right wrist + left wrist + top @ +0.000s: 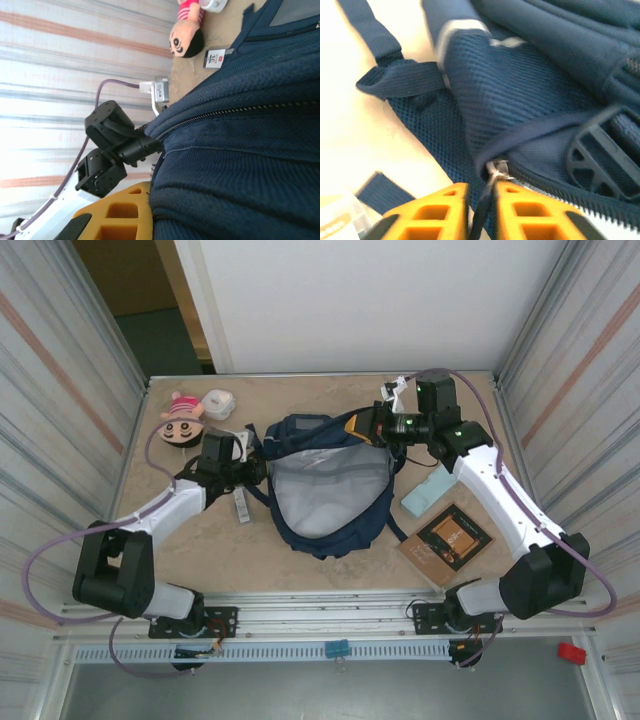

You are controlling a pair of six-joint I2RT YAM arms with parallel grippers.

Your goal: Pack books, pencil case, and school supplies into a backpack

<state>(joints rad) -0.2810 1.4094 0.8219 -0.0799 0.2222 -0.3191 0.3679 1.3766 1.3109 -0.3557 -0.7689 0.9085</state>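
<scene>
Nearest, on the right of the bench (200,550): book (448,540) lying flat, cover up, set at an angle, its left corner close to the backpack

Just beyond it: pad (430,492) flat on the bench, between book and right arm, near the backpack's right edge but not touching

Mid-bench: backpack (330,535) lying flat, main mouth gaping, pale grey lining on show, straps trailing to the left

Left of it: packet (240,505) on the bench, just beside a strap

Left end effector (250,468) at the backpack's upper left corner; seen from the left wrist, orange fingers (440,210) a narrow gap apart, dark zip pull (485,200) running down into that gap; whether pinched or loose, cannot tell

Right end effector (378,425) at the backpack's upper right rim, drawn together on a fold of navy fabric; seen from the right wrist, one orange finger (117,212) pressed against the bulging cloth

Farthest, back left: doll head (183,420) lying on the bench, small white object (218,403) just beside it
</scene>
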